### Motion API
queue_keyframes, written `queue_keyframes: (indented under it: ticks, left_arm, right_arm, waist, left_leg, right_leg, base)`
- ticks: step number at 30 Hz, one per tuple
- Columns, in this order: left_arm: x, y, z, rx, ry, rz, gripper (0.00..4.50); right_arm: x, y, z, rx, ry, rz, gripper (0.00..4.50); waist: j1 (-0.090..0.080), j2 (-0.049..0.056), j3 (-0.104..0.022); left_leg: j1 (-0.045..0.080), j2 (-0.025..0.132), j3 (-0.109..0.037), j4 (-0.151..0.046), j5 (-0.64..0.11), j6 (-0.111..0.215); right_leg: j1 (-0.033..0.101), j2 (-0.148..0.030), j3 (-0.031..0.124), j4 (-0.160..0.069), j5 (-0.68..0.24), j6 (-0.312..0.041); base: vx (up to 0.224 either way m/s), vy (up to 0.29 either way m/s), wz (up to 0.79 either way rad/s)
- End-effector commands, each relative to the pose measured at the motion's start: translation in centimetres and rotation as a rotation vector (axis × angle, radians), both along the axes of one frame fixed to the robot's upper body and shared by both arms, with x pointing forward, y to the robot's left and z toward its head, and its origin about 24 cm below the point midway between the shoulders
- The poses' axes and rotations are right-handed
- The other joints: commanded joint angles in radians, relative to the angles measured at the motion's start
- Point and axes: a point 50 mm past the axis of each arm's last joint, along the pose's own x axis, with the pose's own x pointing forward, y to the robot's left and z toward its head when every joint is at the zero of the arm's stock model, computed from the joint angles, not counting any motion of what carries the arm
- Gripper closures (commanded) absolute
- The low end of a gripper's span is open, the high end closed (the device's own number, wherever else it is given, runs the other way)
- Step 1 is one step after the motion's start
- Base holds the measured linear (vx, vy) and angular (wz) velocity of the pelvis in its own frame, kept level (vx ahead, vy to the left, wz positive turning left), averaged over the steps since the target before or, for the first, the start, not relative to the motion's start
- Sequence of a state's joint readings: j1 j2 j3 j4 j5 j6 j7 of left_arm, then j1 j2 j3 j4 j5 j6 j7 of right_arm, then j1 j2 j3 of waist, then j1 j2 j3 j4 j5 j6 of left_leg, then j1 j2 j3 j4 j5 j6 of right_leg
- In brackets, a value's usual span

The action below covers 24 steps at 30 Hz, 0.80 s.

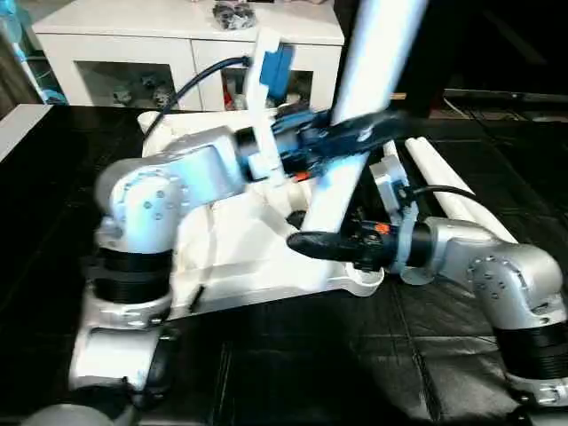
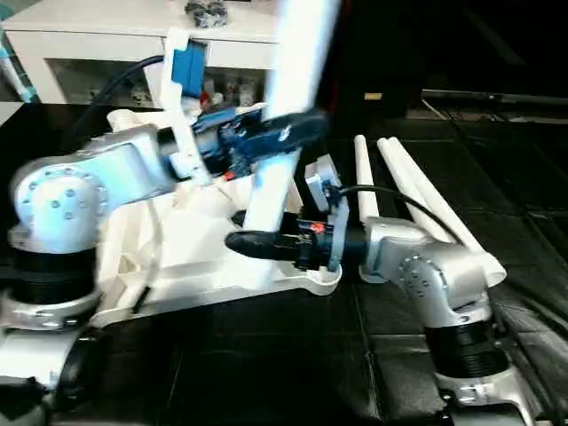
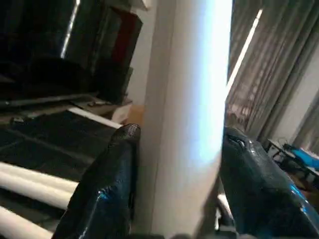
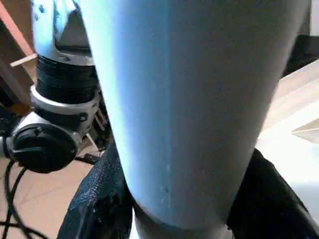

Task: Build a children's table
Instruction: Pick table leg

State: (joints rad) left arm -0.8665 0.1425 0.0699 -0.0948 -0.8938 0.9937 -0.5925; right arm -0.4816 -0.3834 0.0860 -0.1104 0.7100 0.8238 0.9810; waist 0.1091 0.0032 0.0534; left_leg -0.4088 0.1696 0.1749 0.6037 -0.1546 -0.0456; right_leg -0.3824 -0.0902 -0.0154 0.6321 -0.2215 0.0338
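The children's table top lies upside down on the black floor, white, with a rounded corner socket at its near right. One white tube leg stands tilted over the top's right side. My left gripper is opening around the leg partway up, and its black fingers sit on either side of the tube. My right gripper is shut on the same leg lower down, close to its foot, with the fingers hugging it. The right gripper hides the foot of the leg.
Two more white legs lie side by side on the floor to the right of the top. A white cabinet with glass doors stands at the back. Black floor mat lies in front of the top.
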Motion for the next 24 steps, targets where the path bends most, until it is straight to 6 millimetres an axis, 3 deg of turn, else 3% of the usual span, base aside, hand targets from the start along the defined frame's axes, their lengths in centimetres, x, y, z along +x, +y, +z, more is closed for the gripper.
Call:
queue_keyframes:
  ticks: [1, 8, 14, 17, 18, 20, 22, 23, 24]
  left_arm:
    - [-1.3, -0.9, 1.6, -0.040, -0.075, -0.066, 1.55]
    - [-1.3, -1.1, 2.0, -0.073, -0.118, -0.027, 1.55]
    - [-1.1, 0.5, 4.1, -0.272, -0.139, 0.052, 1.55]
    - [-1.2, 1.1, 4.2, -0.298, -0.133, 0.063, 1.55]
    - [-1.3, 1.6, 3.9, -0.301, -0.131, 0.081, 1.55]
    - [-1.2, 2.4, 3.0, -0.252, -0.136, 0.152, 1.55]
    - [-1.0, 2.9, 2.2, -0.192, -0.145, 0.217, 1.55]
    - [-0.7, 3.4, 1.0, -0.103, -0.165, 0.300, 1.55]
    - [-0.3, 4.1, -0.7, -0.003, -0.164, 0.401, 1.55]
  right_arm:
    - [0.5, -0.7, -1.0, -0.018, 0.047, -0.080, 2.54]
    - [0.7, -0.2, -1.1, 0.001, -0.001, -0.124, 2.54]
    - [2.2, -0.3, -1.3, -0.010, -0.050, -0.305, 2.55]
    - [2.4, -0.4, -1.5, -0.014, -0.059, -0.338, 2.57]
    - [2.5, -0.7, -1.6, -0.011, -0.075, -0.378, 2.58]
    - [2.8, -1.1, -1.7, 0.003, -0.099, -0.455, 2.58]
    - [3.0, -1.5, -1.7, 0.006, -0.115, -0.510, 2.58]
    - [3.1, -1.9, -1.6, 0.015, -0.138, -0.566, 2.58]
    - [3.2, -2.5, -1.7, -0.004, -0.172, -0.628, 2.58]
  waist:
    - [0.001, -0.006, -0.074]
    - [0.001, -0.003, -0.075]
    - [-0.001, 0.001, -0.074]
    - [-0.002, -0.002, -0.073]
    - [-0.003, -0.005, -0.073]
    - [-0.004, 0.001, -0.072]
    - [-0.007, -0.001, -0.072]
    - [-0.010, 0.001, -0.072]
    - [-0.015, -0.005, -0.072]
  left_leg:
    - [0.032, 0.037, -0.008, -0.063, -0.133, 0.017]
    - [0.032, 0.039, -0.011, -0.065, -0.144, 0.004]
    - [0.032, 0.037, -0.010, -0.067, -0.164, -0.008]
    - [0.032, 0.037, -0.010, -0.066, -0.168, -0.009]
    - [0.031, 0.037, -0.009, -0.066, -0.166, -0.006]
    - [0.031, 0.037, -0.010, -0.068, -0.167, -0.005]
    - [0.032, 0.039, -0.011, -0.070, -0.167, -0.007]
    - [0.033, 0.041, -0.012, -0.072, -0.170, -0.009]
    - [0.033, 0.040, -0.011, -0.074, -0.176, -0.015]
  right_leg:
    - [0.040, -0.035, 0.016, -0.063, 0.003, -0.260]
    - [0.040, -0.035, 0.015, -0.063, 0.014, -0.251]
    - [0.039, -0.035, 0.015, -0.065, -0.008, -0.257]
    - [0.040, -0.034, 0.015, -0.064, -0.005, -0.253]
    - [0.040, -0.033, 0.015, -0.065, -0.008, -0.246]
    - [0.039, -0.031, 0.015, -0.066, -0.015, -0.236]
    - [0.037, -0.031, 0.015, -0.069, -0.022, -0.219]
    - [0.036, -0.030, 0.015, -0.071, -0.032, -0.204]
    - [0.035, -0.028, 0.016, -0.072, -0.050, -0.185]
  base:
    - [0.000, 0.000, 0.00]
    - [0.000, 0.000, 0.00]
    - [0.000, 0.000, 0.00]
    - [0.000, 0.000, 0.00]
    - [0.000, 0.000, 0.00]
    - [0.000, 0.000, 0.00]
    - [0.000, 0.000, 0.00]
    - [0.000, 0.000, 0.00]
    - [0.000, 0.000, 0.00]
